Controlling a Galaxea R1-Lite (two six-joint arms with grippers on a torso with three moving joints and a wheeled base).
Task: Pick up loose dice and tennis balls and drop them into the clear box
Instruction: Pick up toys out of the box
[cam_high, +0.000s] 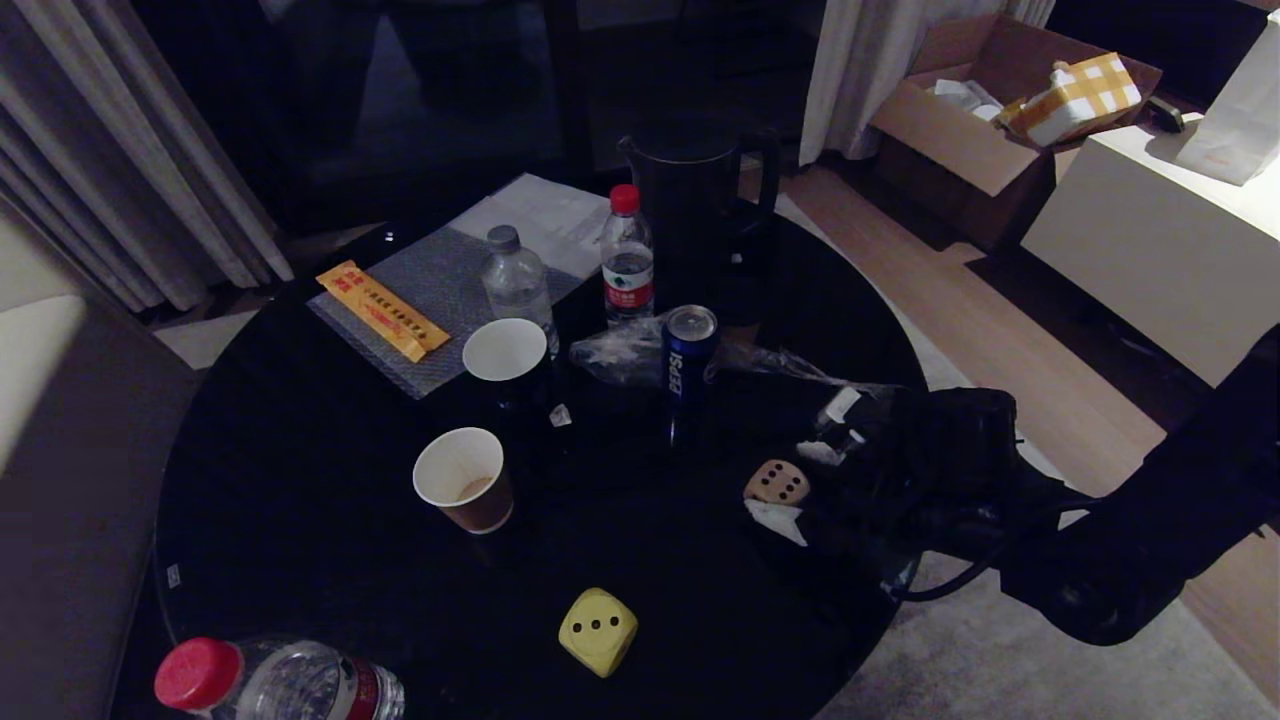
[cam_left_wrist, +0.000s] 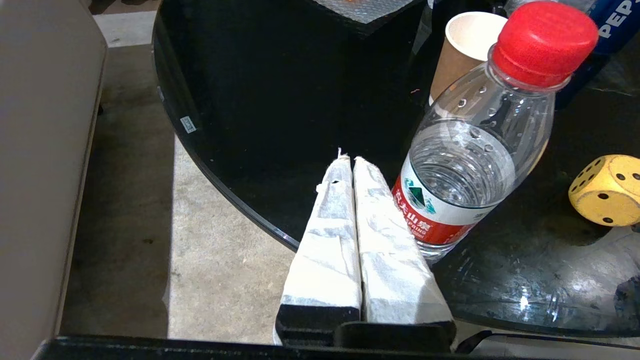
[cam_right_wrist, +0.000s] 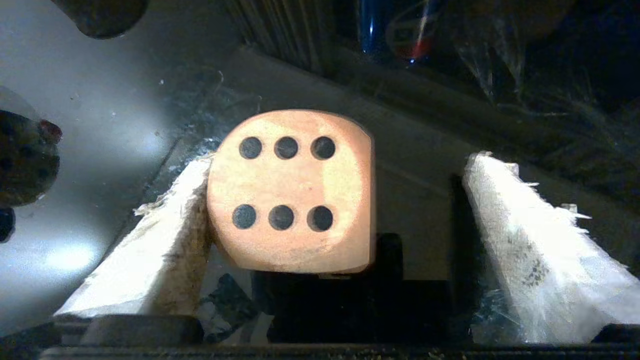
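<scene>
On the dark round worktop (cam_high: 300, 480), the right pincer (cam_high: 800, 485) is spread wide around the beige die (cam_high: 777, 482), one finger touching it, nothing gripped. The die is judged light and soft, best squeezed on opposite flat faces. The left pincer (cam_left_wrist: 350, 160) is parked closed at the worktop's edge

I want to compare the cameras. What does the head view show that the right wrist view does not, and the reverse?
Only the head view clearly shows the yellow die, two paper cups, the Pepsi can and the whole round table. Only the right wrist view shows the beige die up close, with one finger against it and the other apart. Both show the beige die between the open right gripper.
</scene>
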